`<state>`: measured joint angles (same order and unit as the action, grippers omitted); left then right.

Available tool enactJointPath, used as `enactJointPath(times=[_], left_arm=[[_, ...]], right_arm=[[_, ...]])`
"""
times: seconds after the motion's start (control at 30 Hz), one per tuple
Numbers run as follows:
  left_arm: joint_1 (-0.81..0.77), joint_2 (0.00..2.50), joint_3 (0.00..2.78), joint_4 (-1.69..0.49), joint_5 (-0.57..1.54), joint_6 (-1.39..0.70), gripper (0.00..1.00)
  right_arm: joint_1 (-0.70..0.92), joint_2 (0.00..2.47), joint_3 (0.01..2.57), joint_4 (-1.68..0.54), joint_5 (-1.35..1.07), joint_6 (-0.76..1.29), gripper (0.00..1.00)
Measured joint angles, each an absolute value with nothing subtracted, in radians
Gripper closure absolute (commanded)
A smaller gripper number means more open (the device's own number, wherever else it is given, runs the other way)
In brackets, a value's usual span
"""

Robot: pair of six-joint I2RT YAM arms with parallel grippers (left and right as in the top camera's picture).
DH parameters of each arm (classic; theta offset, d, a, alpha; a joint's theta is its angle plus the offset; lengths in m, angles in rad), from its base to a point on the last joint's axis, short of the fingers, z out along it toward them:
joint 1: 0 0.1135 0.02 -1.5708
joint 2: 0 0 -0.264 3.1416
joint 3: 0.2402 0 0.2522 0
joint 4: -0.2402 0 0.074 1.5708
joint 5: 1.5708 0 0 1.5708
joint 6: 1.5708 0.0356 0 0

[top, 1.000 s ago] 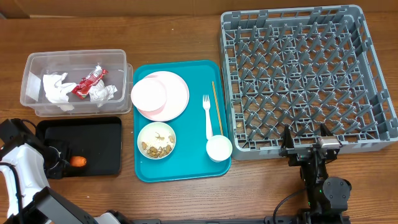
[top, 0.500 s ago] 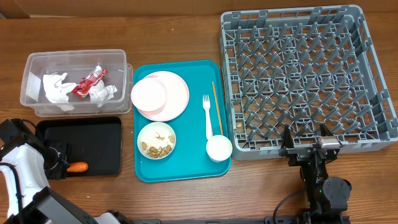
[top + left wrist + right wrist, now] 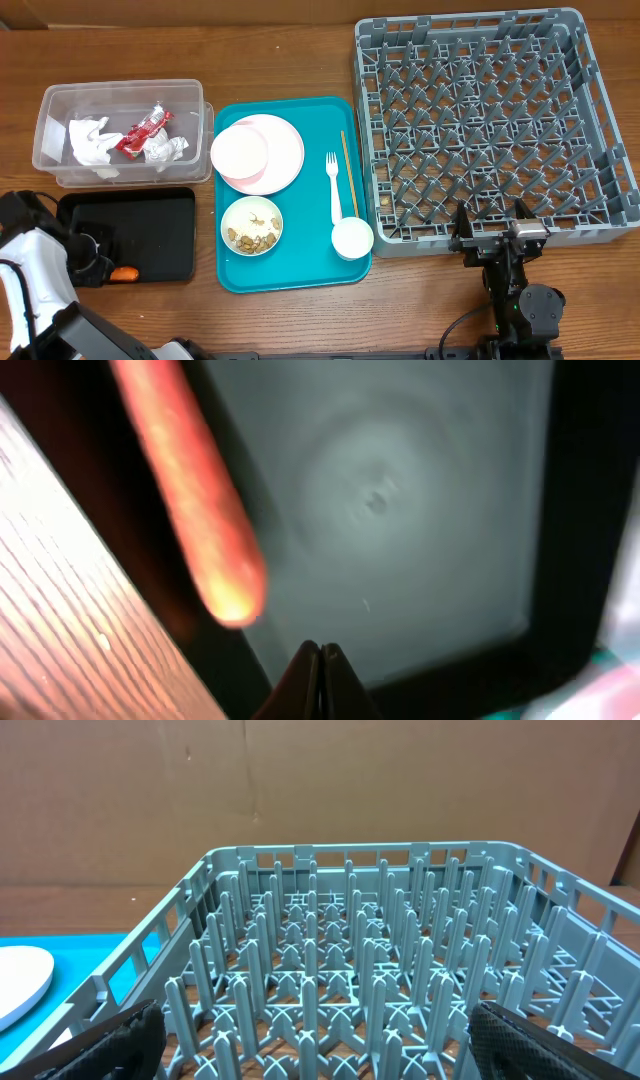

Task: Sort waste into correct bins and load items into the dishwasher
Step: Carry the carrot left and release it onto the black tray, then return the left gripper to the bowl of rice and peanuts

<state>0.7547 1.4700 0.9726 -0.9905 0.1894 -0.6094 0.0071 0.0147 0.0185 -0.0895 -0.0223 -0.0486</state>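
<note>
Carrot count: one, small and orange (image 3: 124, 273), lying loose in the flat black rectangular tray (image 3: 150, 215), along its near edge; smooth, tapered, blunt tip. Left gripper (image 3: 320, 663) sits low just beside it, tips pressed together, nothing btwn them. One clear rectangular plastic tub (image 3: 50, 110) holds crumpled white napkins (image 3: 90, 140) and one shiny red wrapper (image 3: 143, 128). Teal tray (image 3: 300, 270) carries one small white round plate on a larger pale pink one, one white bowl w/ beige bits (image 3: 252, 226), one white cup (image 3: 352, 238), one white fork (image 3: 333, 185) and one tan chopstick (image 3: 347, 170). Right gripper (image 3: 495, 235) rests at the near wall of the big grey pegged rack (image 3: 470, 30), fingers spread wide, empty.
</note>
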Motion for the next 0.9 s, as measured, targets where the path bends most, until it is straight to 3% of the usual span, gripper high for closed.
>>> enactJointPath(times=[0.27,0.6,0.73,0.8,0.9], left_arm=[[0.694,1.441,1.221,-1.211,0.277,-0.492,0.96],[0.334,1.367,1.306,-1.223,0.370,-0.375,0.96],[0.173,1.367,1.306,-1.179,0.382,-0.356,0.74],[0.102,1.367,1.306,-1.141,0.386,-0.353,0.79],[0.009,1.367,1.306,-1.110,0.387,-0.345,0.95]], right_arm=[[0.007,0.015,0.019,-0.090,-0.022,-0.049,0.00],[0.007,0.015,0.019,-0.090,-0.022,-0.049,0.00],[0.007,0.015,0.019,-0.089,-0.022,-0.049,0.00],[0.007,0.015,0.019,-0.089,-0.022,-0.049,0.00],[0.007,0.015,0.019,-0.089,-0.022,-0.049,0.00]])
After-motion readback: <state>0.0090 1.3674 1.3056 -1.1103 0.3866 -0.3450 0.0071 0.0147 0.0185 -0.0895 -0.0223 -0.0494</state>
